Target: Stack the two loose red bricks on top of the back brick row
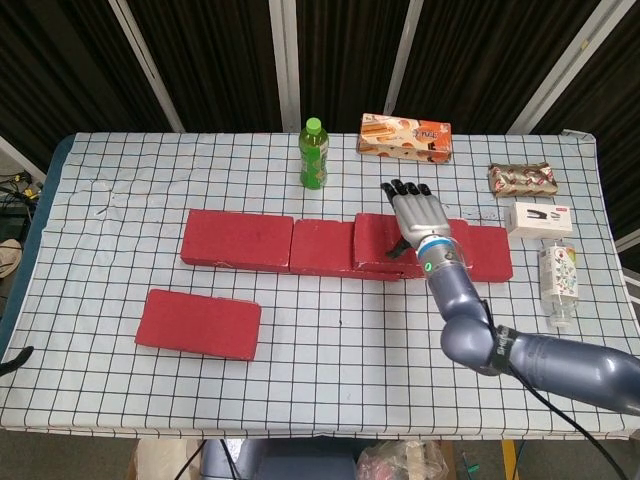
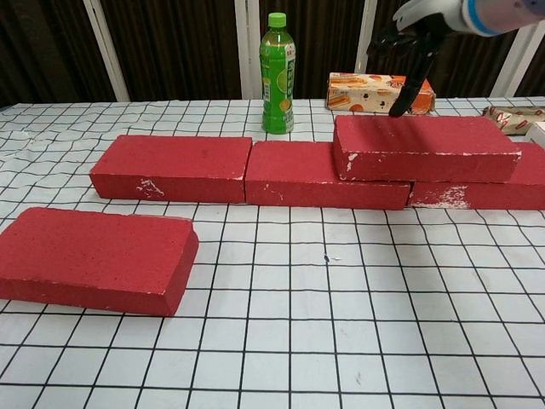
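A row of red bricks [image 1: 238, 240] [image 2: 174, 167] lies across the table's middle. One red brick [image 2: 426, 146] [image 1: 375, 236] is stacked on the row's right part. A second loose red brick [image 1: 198, 324] [image 2: 89, 259] lies flat at the front left. My right hand [image 1: 415, 215] [image 2: 410, 32] hovers above the stacked brick, fingers apart and pointing mostly forward, holding nothing. My left hand is out of view but for a fingertip at the left edge of the head view.
A green bottle [image 1: 313, 154] [image 2: 277, 72] stands behind the row. A snack box [image 1: 404, 137] [image 2: 375, 92] lies at the back. At the right edge are a wrapped packet [image 1: 522, 179], a white box [image 1: 540, 218] and a clear bottle [image 1: 557, 280].
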Tool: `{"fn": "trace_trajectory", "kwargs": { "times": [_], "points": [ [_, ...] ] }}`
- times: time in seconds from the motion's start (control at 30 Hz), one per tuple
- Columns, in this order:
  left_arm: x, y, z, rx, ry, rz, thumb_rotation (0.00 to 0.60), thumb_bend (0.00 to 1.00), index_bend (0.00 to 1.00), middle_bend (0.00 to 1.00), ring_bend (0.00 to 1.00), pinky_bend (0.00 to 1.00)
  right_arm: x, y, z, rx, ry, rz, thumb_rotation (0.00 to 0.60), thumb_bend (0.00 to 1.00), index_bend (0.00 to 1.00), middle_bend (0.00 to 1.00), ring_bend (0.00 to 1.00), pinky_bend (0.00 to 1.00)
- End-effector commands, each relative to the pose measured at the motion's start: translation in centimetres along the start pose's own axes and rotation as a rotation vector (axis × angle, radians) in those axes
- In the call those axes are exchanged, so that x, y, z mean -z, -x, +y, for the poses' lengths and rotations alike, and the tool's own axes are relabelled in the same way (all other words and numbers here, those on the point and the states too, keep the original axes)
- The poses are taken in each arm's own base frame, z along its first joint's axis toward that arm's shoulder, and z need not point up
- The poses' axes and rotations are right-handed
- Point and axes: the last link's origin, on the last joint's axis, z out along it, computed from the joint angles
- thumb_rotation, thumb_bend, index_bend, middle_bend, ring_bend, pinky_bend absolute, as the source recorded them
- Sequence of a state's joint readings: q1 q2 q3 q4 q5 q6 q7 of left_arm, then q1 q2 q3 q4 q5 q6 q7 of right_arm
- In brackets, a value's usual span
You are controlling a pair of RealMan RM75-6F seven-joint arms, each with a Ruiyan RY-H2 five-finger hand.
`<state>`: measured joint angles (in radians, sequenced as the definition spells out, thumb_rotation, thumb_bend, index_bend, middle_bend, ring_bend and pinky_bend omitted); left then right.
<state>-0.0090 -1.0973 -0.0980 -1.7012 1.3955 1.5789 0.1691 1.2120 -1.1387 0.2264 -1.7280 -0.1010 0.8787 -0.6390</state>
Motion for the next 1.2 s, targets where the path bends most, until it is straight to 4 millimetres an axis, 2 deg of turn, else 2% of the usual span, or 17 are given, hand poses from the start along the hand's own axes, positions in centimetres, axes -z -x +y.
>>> {"fn": "trace_trajectory", "kwargs": {
  "times": [0.03, 0.17, 0.2, 0.27, 0.5, 0.63, 0.73, 0.83, 0.97, 1.2],
  "points": [
    [0.0, 0.2, 0.4, 0.004, 0.032, -0.005, 0.6, 0.0, 0.12, 0.05, 0.02, 0.18, 4.3, -1.5, 3.8, -0.038, -0.007, 0.099, 0.6, 0.15, 0.01, 0.0, 0.0, 0.0],
    [0.1, 0.3, 0.9, 0.015, 0.075, -0.006, 0.6, 0.0, 0.12, 0.05, 0.02, 0.18, 8.8, -0.7, 7.8, -0.05, 0.015, 0.185, 0.6, 0.15, 0.01, 0.0, 0.0, 0.0],
    [0.2, 0.5, 1.2, 0.017, 0.09, -0.015, 0.6, 0.0, 0.12, 0.05, 0.02, 0.18, 11.1, 0.1, 10.2, -0.066, 0.071, 0.215, 0.6, 0.15, 0.01, 0.0, 0.0, 0.0],
    [0.3, 0.8, 1.5, 0.015, 0.099, -0.024, 0.6, 0.0, 0.12, 0.05, 0.02, 0.18, 15.0, 1.9, 12.3, -0.07, 0.064, 0.261, 0.6, 0.15, 0.01, 0.0, 0.0, 0.0],
    [0.5, 1.0, 2.3, 0.036, 0.137, -0.028, 0.6, 0.0, 0.12, 0.04, 0.02, 0.18, 20.4, 5.2, 15.3, -0.098, 0.059, 0.298, 0.6, 0.15, 0.01, 0.0, 0.0, 0.0],
    [0.9, 1.1, 2.9, 0.075, 0.17, -0.032, 0.6, 0.0, 0.12, 0.06, 0.02, 0.2, 22.6, 6.8, 15.9, -0.117, 0.078, 0.327, 0.6, 0.15, 0.01, 0.0, 0.0, 0.0],
    [1.4, 1.2, 4.1, 0.171, 0.201, -0.012, 0.6, 0.0, 0.13, 0.1, 0.02, 0.24, 23.9, 8.5, 16.1, -0.105, 0.098, 0.319, 0.6, 0.15, 0.01, 0.0, 0.0, 0.0],
    [1.8, 1.6, 5.2, 0.27, 0.218, 0.009, 0.6, 0.0, 0.14, 0.1, 0.02, 0.2, 24.9, 10.1, 16.1, -0.123, 0.124, 0.299, 0.6, 0.15, 0.01, 0.0, 0.0, 0.0],
    [0.8, 1.7, 6.4, 0.253, 0.242, -0.058, 0.6, 0.0, 0.14, 0.04, 0.02, 0.09, 25.2, 11.3, 16.1, -0.149, 0.135, 0.282, 0.6, 0.15, 0.01, 0.0, 0.0, 0.0],
    [-1.0, 0.3, 9.4, 0.175, 0.316, -0.19, 0.6, 0.0, 0.09, 0.0, 0.0, 0.09, 25.4, 11.7, 16.6, -0.144, 0.172, 0.348, 0.6, 0.15, 0.0, 0.0, 0.0, 0.0]
  ]
}}
